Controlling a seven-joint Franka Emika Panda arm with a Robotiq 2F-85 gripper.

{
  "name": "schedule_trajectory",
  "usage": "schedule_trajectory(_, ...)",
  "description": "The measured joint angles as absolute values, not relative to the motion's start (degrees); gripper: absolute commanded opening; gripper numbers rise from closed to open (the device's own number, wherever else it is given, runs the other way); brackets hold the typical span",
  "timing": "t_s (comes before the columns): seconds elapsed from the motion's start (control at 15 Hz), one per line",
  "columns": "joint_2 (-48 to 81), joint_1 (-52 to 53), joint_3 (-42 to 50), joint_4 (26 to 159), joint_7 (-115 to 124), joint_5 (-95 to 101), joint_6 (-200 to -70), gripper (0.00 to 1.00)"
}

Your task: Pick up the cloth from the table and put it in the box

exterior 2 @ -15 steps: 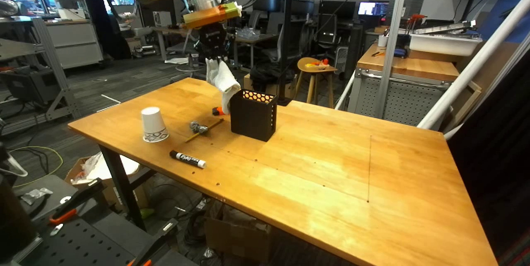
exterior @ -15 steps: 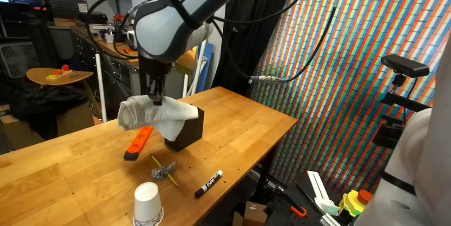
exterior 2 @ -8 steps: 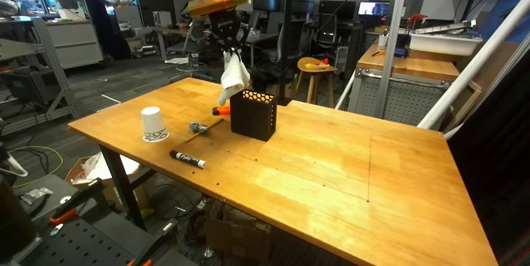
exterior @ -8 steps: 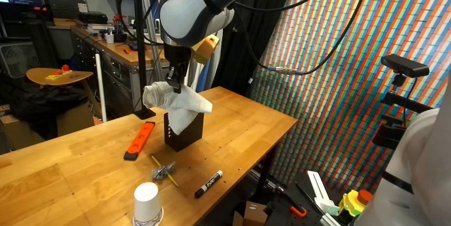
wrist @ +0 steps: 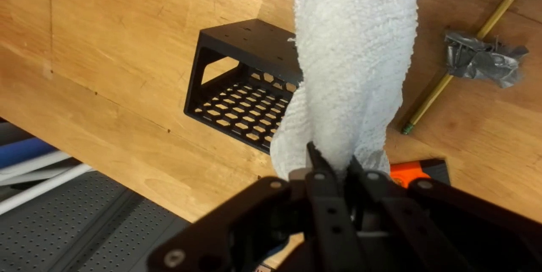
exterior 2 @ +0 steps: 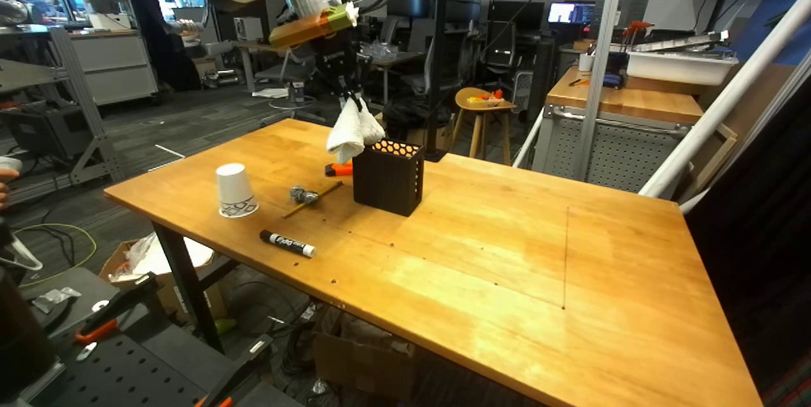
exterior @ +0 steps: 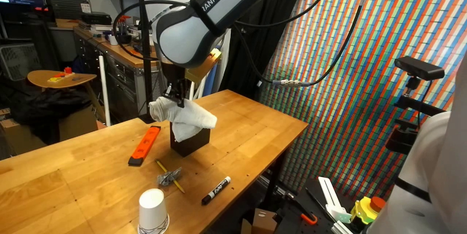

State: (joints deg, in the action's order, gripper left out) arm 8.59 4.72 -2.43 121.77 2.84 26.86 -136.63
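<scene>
My gripper (exterior: 177,102) is shut on a white, thick folded cloth (exterior: 193,117) and holds it in the air. In the wrist view the fingertips (wrist: 333,159) pinch a fold of the cloth (wrist: 355,43). The black open-topped box (exterior: 191,144) stands upright on the table. In an exterior view the cloth (exterior 2: 351,131) hangs at the upper left corner of the box (exterior 2: 386,179). In the wrist view the cloth hides the right part of the box (wrist: 254,45), while the left part of its opening shows. I cannot tell whether cloth and box touch.
An orange level (exterior: 144,146) lies beside the box. A yellow pencil (exterior: 179,186) with crumpled grey tape (exterior: 169,177), a black-and-white marker (exterior: 216,191) and an upside-down paper cup (exterior: 153,208) are on the table (exterior 2: 494,236). A black post (exterior 2: 440,58) rises behind the box.
The gripper and cloth first rose and shifted toward the box, then came lower again. The cloth stays gripped. The box and table items have not moved.
</scene>
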Motion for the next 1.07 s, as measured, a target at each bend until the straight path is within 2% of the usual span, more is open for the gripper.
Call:
schedule_trajectory(0.53,13.9,3.5,1.7,118.9,6.6,30.4,-138.1,0.07)
schedule_trajectory(1.07,20.9,3.0,1.9,116.7,6.2,28.2,-142.4,0.07)
